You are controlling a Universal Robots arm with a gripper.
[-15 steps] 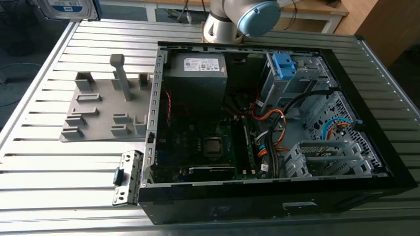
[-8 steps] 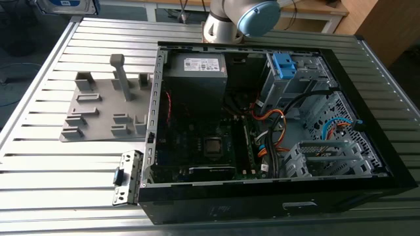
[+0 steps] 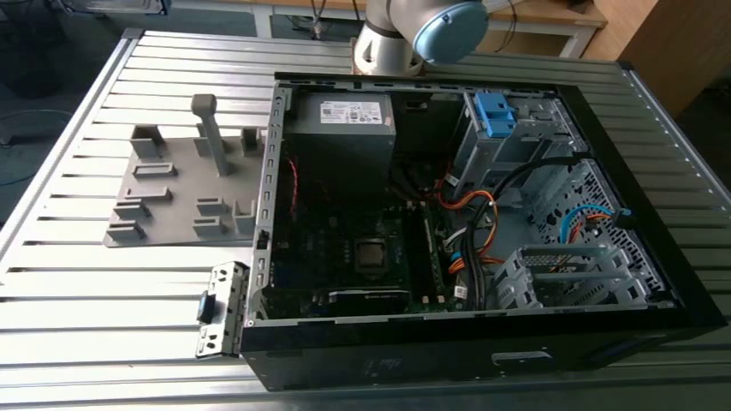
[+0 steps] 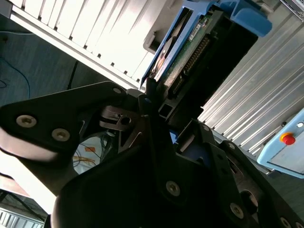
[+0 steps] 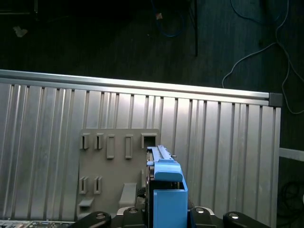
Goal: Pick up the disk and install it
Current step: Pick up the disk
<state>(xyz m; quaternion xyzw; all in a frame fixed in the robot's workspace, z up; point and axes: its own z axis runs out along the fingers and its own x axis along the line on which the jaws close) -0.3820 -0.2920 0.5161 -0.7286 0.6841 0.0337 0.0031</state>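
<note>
The disk (image 5: 167, 190) is a drive in a bright blue caddy, and my gripper (image 5: 164, 214) is shut on it, holding it on edge in the air. Below and beyond it lies the grey holder plate (image 5: 118, 166) with its slots. In the second wrist view the disk (image 4: 190, 42) shows its green circuit-board edge and blue frame, with its lower end clamped in the gripper (image 4: 159, 107). The exterior view has the open computer case (image 3: 639, 257) on the table, with its drive cage (image 3: 537, 128) at the far right corner.
A blue bracket (image 3: 494, 116) sits in the drive cage. Orange, blue and black cables (image 3: 480, 223) cross the case interior. The grey holder plate (image 3: 183, 197) lies at the exterior view's left on the slatted metal table (image 3: 115, 300). The arm (image 3: 423, 30) rises behind the case.
</note>
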